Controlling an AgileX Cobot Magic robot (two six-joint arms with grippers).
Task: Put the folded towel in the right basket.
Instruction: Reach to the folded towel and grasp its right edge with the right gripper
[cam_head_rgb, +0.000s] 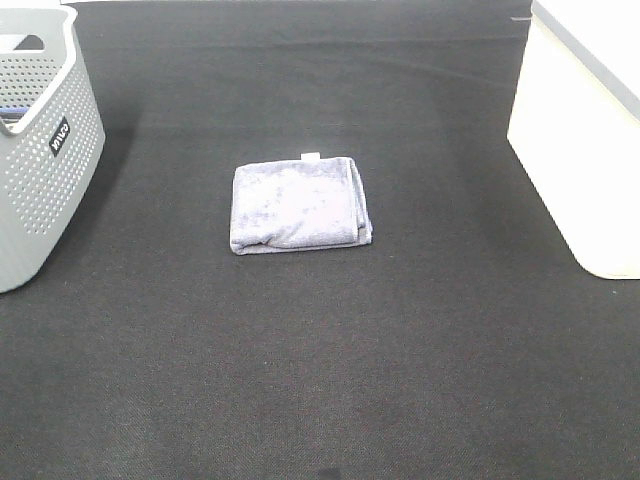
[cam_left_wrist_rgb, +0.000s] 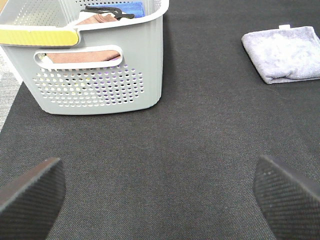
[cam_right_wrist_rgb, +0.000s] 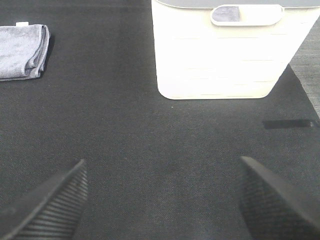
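The folded lavender towel (cam_head_rgb: 300, 205) lies flat on the black mat (cam_head_rgb: 320, 380) between 2 baskets, well apart from both: the gray perforated basket (cam_head_rgb: 40, 170) on my left and the white right basket (cam_head_rgb: 585, 140). My left gripper (cam_left_wrist_rgb: 160, 192) and right gripper (cam_right_wrist_rgb: 162, 202) hover released, jaws spread wide above the mat.

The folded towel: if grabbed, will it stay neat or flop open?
Probably floppy: the folded towel is soft cloth in loose layers, so pinched at one edge it would likely sag open. Thin, so probably light. On the textured black mat, a push might bunch it rather than slide.
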